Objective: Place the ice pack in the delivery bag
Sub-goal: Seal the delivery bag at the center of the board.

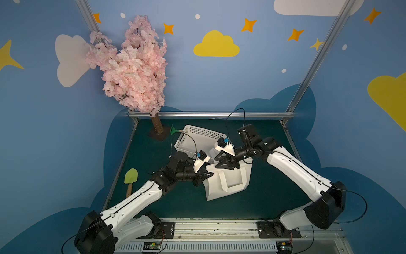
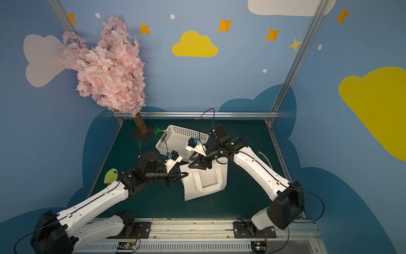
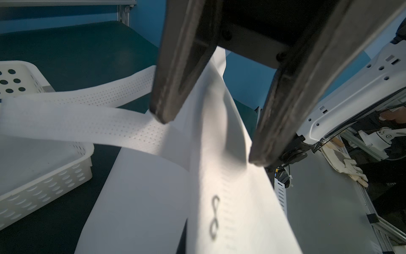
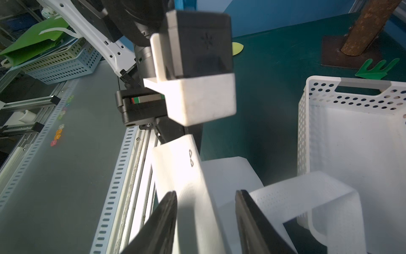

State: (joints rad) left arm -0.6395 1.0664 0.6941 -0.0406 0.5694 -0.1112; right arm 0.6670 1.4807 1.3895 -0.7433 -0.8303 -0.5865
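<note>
The white delivery bag lies collapsed on the green table, a loop handle flat on its upper face. My left gripper is shut on the bag's left top edge, lifting it; its fingers are hidden by fabric in the left wrist view. My right gripper is open, its jaws straddling the same raised edge a little further along, with a gap on each side of the fabric. The ice pack is out of view.
A white perforated basket stands just behind the bag, almost touching it. A second bag handle loops up beside the basket. A yellow-green trowel lies left, a green rake and tree trunk at the back.
</note>
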